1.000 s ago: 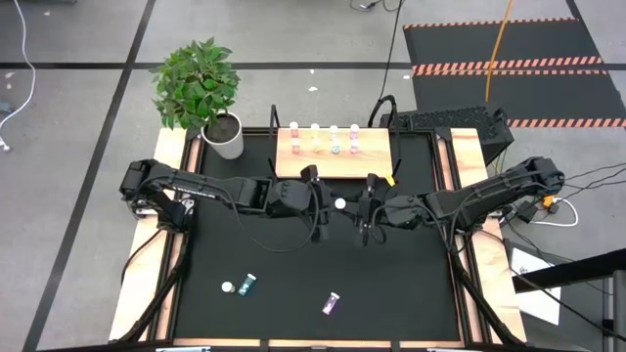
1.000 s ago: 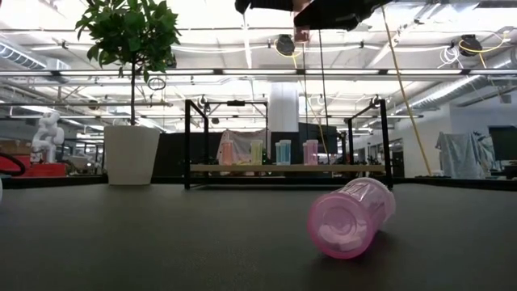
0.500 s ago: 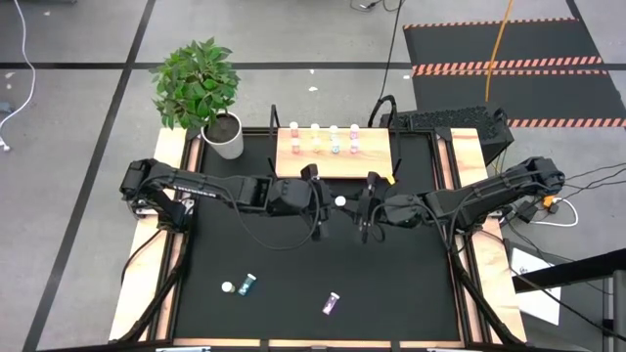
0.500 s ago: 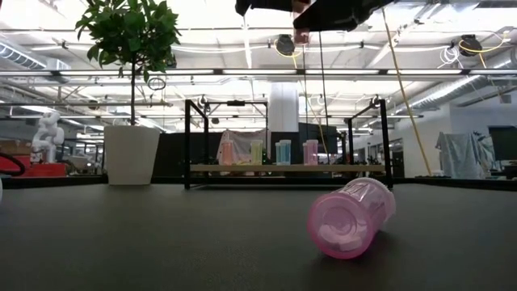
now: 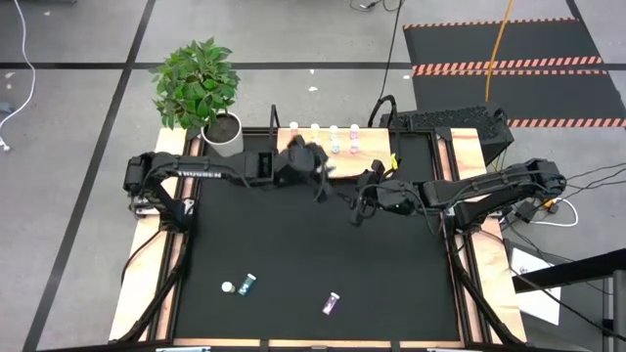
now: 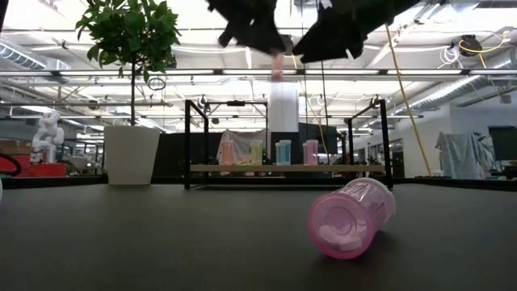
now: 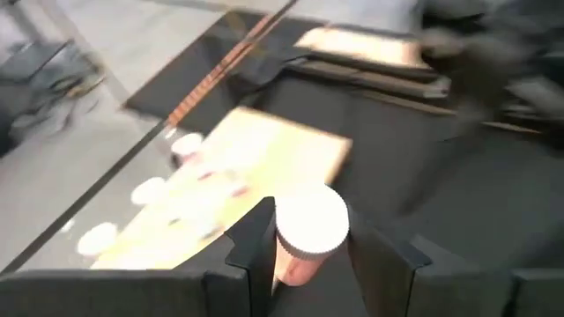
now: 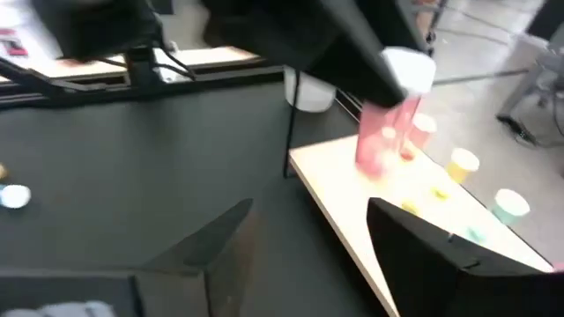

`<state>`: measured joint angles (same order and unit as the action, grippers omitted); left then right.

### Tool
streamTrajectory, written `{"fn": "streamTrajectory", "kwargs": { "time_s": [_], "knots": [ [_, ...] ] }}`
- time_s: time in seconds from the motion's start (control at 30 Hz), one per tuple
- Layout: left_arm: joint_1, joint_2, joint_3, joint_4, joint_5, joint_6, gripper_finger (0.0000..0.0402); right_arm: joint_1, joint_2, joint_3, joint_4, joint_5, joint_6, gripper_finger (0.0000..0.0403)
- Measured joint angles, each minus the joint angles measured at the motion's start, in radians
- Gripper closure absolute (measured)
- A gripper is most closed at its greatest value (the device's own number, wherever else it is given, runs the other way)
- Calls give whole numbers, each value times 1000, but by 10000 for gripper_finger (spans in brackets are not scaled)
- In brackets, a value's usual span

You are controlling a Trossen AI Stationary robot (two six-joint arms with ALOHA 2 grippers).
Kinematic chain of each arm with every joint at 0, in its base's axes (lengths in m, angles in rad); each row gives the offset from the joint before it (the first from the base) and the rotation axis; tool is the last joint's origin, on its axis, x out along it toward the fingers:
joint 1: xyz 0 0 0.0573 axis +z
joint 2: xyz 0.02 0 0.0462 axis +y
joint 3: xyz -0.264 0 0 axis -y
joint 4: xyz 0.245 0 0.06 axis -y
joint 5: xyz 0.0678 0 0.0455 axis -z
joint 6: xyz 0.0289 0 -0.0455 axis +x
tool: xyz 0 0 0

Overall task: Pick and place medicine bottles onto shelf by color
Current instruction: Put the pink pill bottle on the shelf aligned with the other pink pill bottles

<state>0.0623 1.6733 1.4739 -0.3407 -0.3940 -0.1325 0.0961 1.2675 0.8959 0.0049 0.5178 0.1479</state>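
Left hand [image 7: 304, 255] pinches the pink bottle [image 7: 304, 242] below its cap: light, rigid, probably slippery. Right hand [image 8: 308, 242] is spread, empty.

Bottles [image 5: 325, 140] in row on shelf [image 5: 372, 158]; others [image 5: 333, 303] apparently lying near table front.

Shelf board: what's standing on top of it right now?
On the shelf, four upright bottles stand in a row along its back edge. The left gripper, holding a pink bottle, covers part of the board.
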Motion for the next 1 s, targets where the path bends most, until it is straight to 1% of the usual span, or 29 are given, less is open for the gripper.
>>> {"fn": "streamTrajectory", "kwargs": {
  "time_s": [0.13,0.23,0.3,0.33,0.43,0.53,0.63,0.73,0.87,1.0],
  "knots": [
    [76,0,0,-49,-1,-42,278,-29,0,0,-38,3,30,160],
    [138,-7,0,-115,2,-53,280,-41,0,0,-57,2,32,149],
    [178,-10,-1,-151,6,-35,279,-51,0,0,-67,6,32,145],
    [197,-11,-10,-158,28,-3,279,-57,0,0,-69,8,32,145],
    [249,-16,-60,-152,142,85,278,-80,0,-8,-66,14,62,145],
    [301,-25,-144,-66,272,157,278,-102,0,-22,-67,31,116,144],
    [348,-40,-229,-22,362,254,278,-119,0,-33,-66,32,133,144],
    [381,-40,-283,49,408,335,278,-134,0,-47,-57,32,153,144],
    [428,-40,-329,70,473,401,278,-151,0,-65,-30,31,183,144],
    [453,-41,-365,85,506,429,278,-155,0,-66,-30,29,212,144]
  ]
}}
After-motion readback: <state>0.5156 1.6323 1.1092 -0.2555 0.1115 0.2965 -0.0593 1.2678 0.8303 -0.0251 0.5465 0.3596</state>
